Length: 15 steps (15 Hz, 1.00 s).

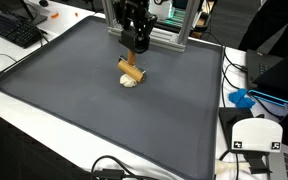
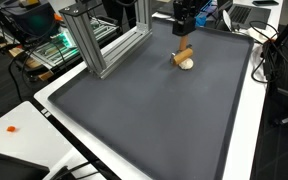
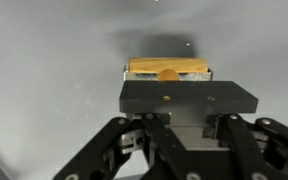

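Observation:
My gripper (image 1: 135, 45) hangs over the far middle of the dark grey mat (image 1: 74, 100). Just under it a small wooden roller on a handle rests against a small white object (image 1: 130, 84). Both exterior views show this, with the gripper (image 2: 184, 30) directly over the roller (image 2: 184, 52) and the white object (image 2: 187, 64). In the wrist view the roller (image 3: 169, 70) shows just beyond a black plate on the gripper that hides the fingertips. The fingers hold the roller by its handle.
An aluminium frame (image 2: 104, 50) stands at the mat's far edge behind the gripper. A keyboard (image 1: 12, 30), cables and a white device (image 1: 254, 135) lie off the mat. A blue object (image 1: 242, 98) sits by the mat's side edge.

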Motion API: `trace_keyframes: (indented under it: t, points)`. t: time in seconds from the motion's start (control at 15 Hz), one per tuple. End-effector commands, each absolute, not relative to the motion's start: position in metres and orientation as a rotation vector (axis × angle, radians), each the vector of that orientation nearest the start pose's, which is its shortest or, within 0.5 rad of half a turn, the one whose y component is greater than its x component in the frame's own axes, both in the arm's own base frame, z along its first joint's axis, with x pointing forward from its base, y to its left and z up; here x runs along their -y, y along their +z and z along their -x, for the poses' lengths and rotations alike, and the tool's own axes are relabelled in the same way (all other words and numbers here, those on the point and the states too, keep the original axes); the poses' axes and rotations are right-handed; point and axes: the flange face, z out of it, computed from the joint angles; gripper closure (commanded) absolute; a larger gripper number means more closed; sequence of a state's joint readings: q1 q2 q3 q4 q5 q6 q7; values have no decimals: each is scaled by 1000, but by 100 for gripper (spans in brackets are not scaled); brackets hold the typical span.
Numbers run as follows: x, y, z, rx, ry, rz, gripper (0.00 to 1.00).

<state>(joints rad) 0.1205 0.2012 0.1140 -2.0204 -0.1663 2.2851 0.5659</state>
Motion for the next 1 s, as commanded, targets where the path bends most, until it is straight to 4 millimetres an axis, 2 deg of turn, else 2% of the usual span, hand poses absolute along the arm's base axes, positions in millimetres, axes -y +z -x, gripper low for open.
trace_keyframes:
  t: [0.0, 0.93]
  points:
    - [-131, 359, -580, -370, -211, 3181, 78]
    - [-130, 343, -593, -500, -427, 3161, 78]
